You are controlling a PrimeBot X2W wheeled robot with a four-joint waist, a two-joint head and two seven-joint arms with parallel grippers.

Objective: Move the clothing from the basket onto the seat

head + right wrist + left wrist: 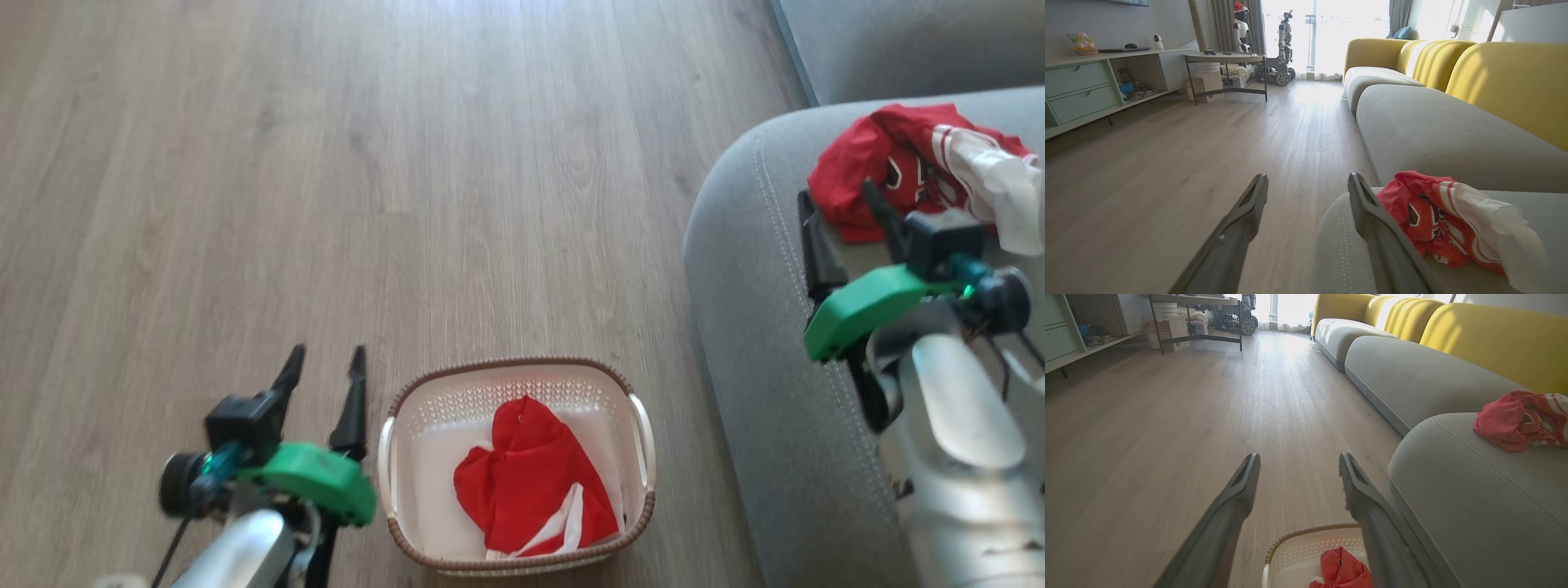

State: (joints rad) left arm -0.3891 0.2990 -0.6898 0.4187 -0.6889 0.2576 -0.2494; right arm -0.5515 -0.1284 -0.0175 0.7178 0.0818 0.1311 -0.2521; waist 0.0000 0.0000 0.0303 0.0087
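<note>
A cream basket [514,365] with a brown rim stands on the wood floor, and a red garment with white trim [531,482] lies crumpled inside it. A second red garment with a white sleeve [914,163] rests on the grey seat [751,327] at the right. My left gripper [326,353] hovers open and empty just left of the basket. Its wrist view shows the basket's rim [1306,531] and the red garment [1341,571] below its fingers. My right gripper [834,189] is open over the seat's front edge, its fingers [1367,212] beside the garment [1437,220], holding nothing.
More grey sofa cushions [1412,375] with yellow backrests [1494,339] run along the right. Far back stand a low table [1224,59], a pale green sideboard [1081,90] and parked robots [1282,45]. Wide wood floor [326,163] stretches ahead and left of the basket.
</note>
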